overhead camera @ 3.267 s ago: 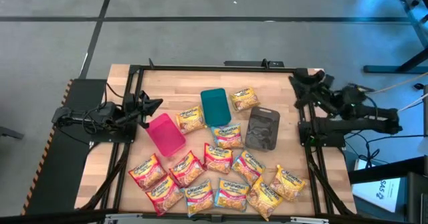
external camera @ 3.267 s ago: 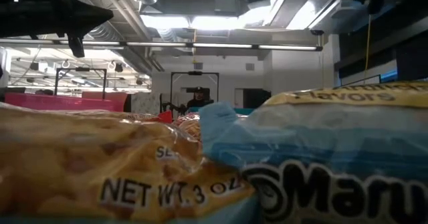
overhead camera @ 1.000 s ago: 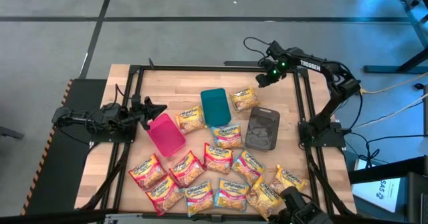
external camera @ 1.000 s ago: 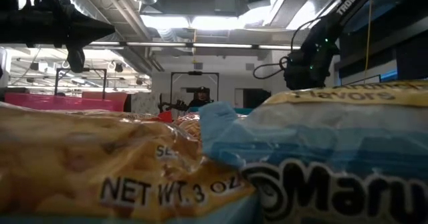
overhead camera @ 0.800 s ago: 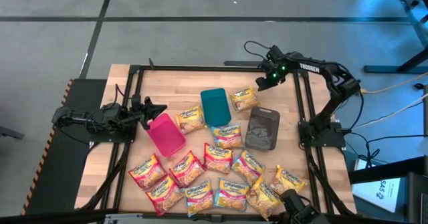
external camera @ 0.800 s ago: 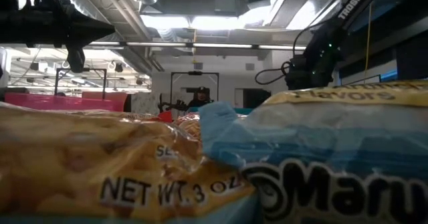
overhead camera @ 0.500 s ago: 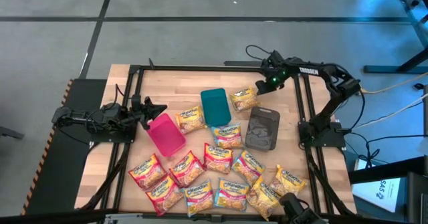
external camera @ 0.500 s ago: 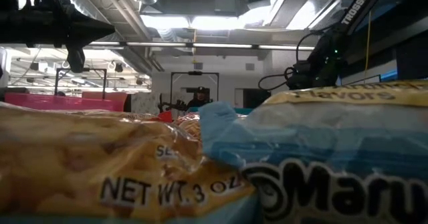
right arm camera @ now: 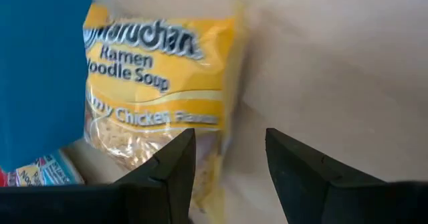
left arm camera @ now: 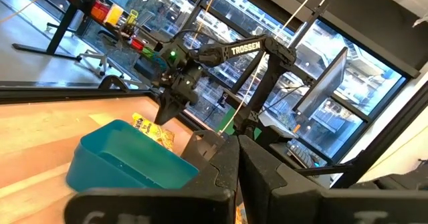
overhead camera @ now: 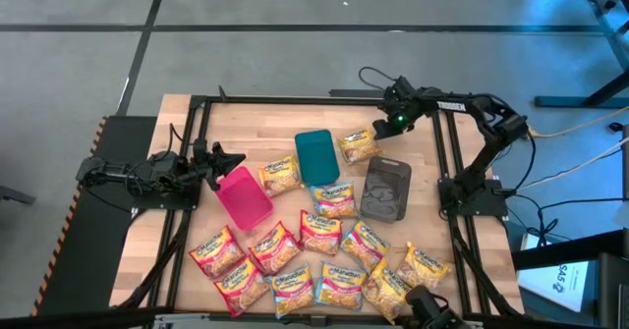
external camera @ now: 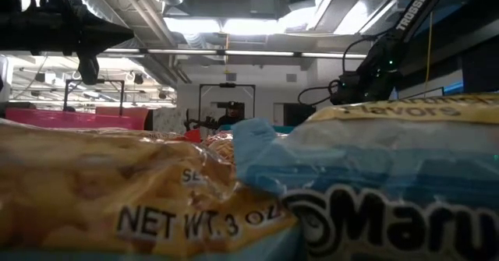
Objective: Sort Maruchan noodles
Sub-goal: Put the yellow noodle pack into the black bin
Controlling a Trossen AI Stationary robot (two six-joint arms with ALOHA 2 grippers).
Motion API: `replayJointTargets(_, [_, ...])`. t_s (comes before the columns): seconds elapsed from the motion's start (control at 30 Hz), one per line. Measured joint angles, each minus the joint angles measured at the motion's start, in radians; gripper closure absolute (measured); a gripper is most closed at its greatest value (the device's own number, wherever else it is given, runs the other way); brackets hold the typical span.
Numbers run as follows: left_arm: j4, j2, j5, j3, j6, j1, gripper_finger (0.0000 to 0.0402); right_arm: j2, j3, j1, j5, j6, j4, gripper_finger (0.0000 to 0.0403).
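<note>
The right hand point(overhead camera: 377, 133) hangs with its two dark fingers point(right arm camera: 175, 162) partly open and nothing between them, near the far right corner of the tabletop point(overhead camera: 256, 123). It hovers just beside a yellow crinkly plastic ramen packet point(overhead camera: 358, 144) printed "Ramen Noodle Soup", which lies flat on the wood; the hand does not touch it. On that packet's other side stands a teal plastic bin point(overhead camera: 315, 157), and just nearer than the packet lies a grey plastic bin point(overhead camera: 386, 189).

The left hand point(overhead camera: 234, 156) waits at the left edge of the tabletop with its fingers pressed together, holding nothing, its tips high above the far end of a pink plastic bin point(overhead camera: 243, 196).

Between the pink and teal bins lies another yellow packet point(overhead camera: 280, 174), and one more point(overhead camera: 334, 200) lies beside the grey bin. The remaining Maruchan noodles point(overhead camera: 314, 265), in red, yellow and light-blue wrappers, are spread in an overlapping band along the near edge, from the left side across to the near right corner.
</note>
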Motion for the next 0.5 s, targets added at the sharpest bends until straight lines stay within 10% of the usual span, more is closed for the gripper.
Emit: replayJointTargets(0.5, [0.000, 0.000, 0.009, 0.000, -0.027, -0.001, 0.0399, 0.093, 0.002, 0.098, -0.020, 0.053, 0.129, 0.0249])
